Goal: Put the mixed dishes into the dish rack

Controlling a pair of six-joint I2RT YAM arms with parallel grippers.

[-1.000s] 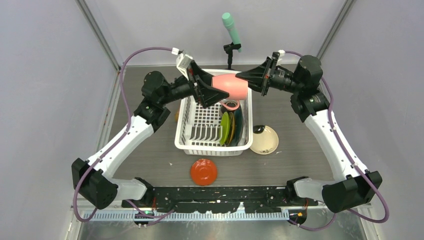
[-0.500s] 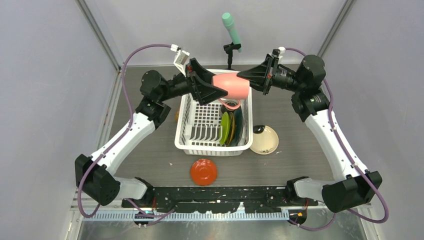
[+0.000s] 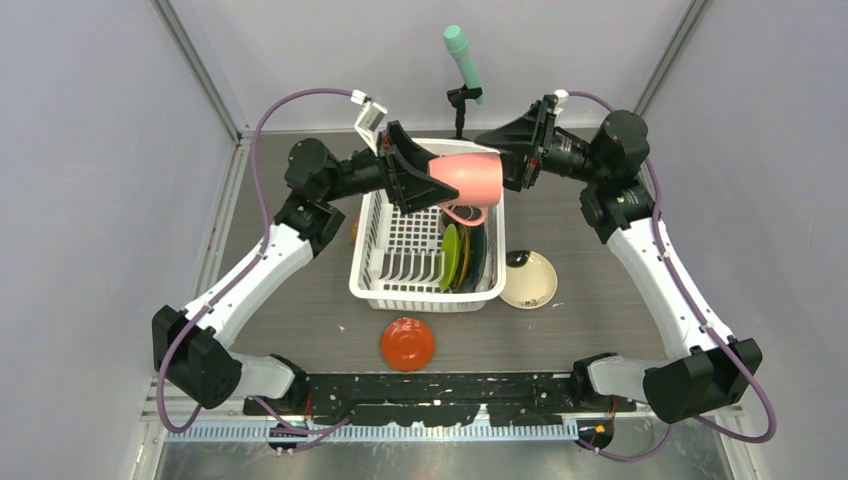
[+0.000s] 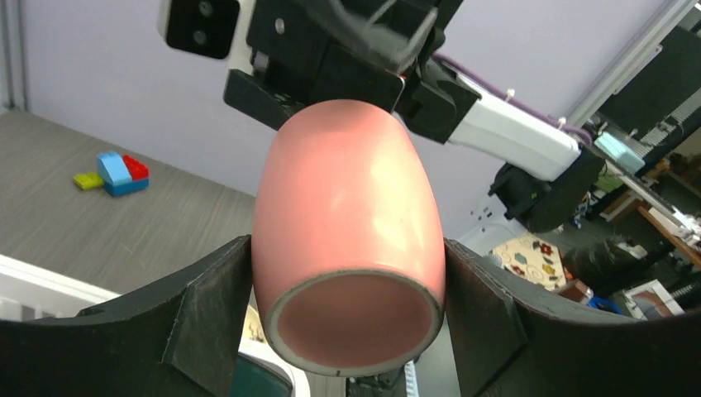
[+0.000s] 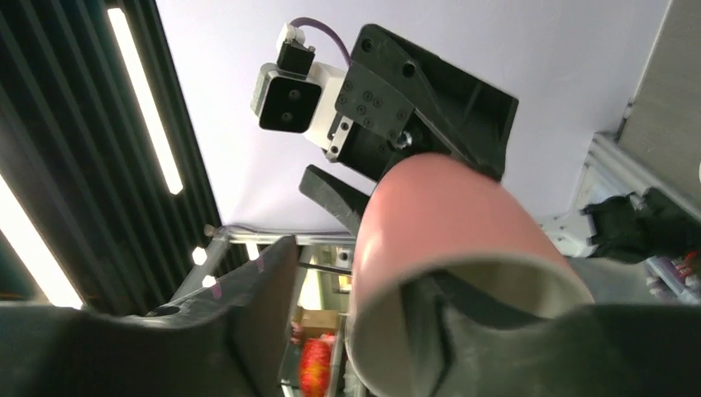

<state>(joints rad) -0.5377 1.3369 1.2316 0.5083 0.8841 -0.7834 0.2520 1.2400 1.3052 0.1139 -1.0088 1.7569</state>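
Note:
A pink mug lies on its side in the air over the far end of the dish rack. My left gripper is shut on its base end, and in the left wrist view both fingers press the sides of the mug. My right gripper is at the mug's mouth and open. In the right wrist view one finger sits inside the mug and the other finger stands off its outer wall. A yellow plate and a teal plate stand in the rack.
A red-orange dish lies in front of the rack. A cream plate with a small brown bowl on it sits to the rack's right. A mint-green cylinder stands behind. Toy blocks lie on the table.
My left fingers have closed in on the mug's base. The right jaws have parted from the mug's rim. The mug has shifted slightly to the right.

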